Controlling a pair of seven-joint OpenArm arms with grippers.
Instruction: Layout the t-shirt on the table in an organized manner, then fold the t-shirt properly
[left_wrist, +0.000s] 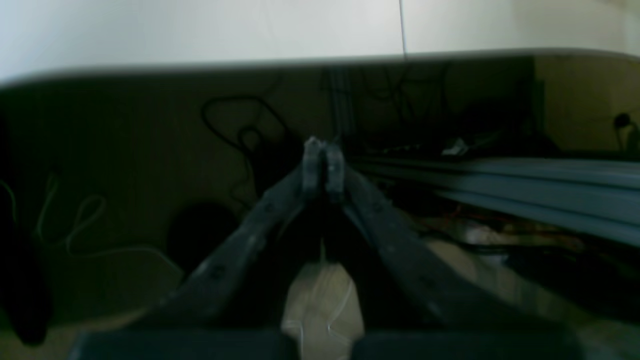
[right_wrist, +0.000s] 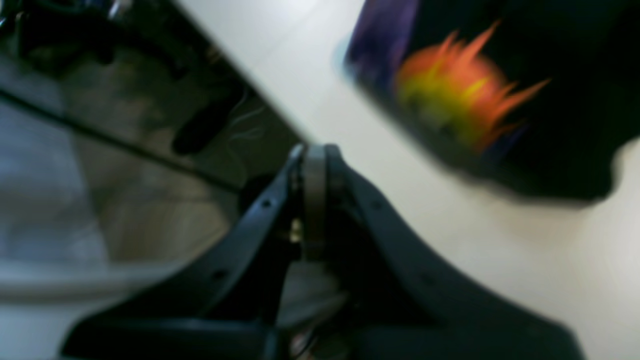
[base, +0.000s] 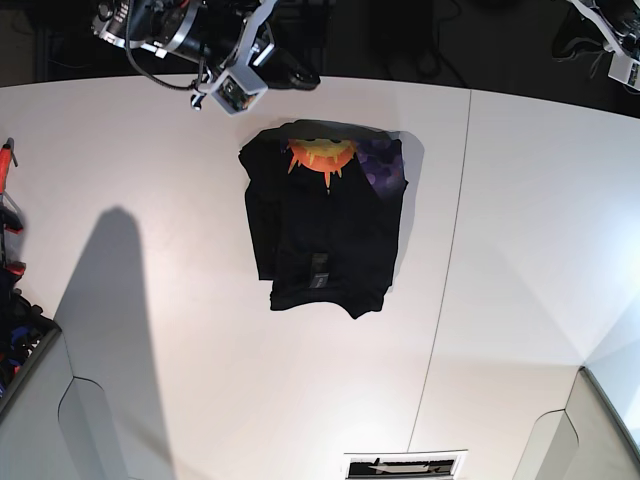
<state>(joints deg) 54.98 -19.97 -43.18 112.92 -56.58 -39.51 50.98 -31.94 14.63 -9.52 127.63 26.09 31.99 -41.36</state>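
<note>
The black t-shirt (base: 325, 225) lies folded on the white surface (base: 150, 200); light, limp, best pinched at hem corners. Right end effector (right_wrist: 315, 165) and left end effector (left_wrist: 324, 160) are closed, empty.

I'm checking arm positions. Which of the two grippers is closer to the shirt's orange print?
The right gripper, over the table edge just beside the t-shirt. The left gripper is beyond the table's edge with no shirt in its view.

- The t-shirt (base: 325, 240) is showing as soft, matt black cloth with an orange-yellow print.
- The table (base: 180, 370) is looking smooth and white.
- The right gripper (right_wrist: 314, 150) is looking like dark matt plastic.
</note>
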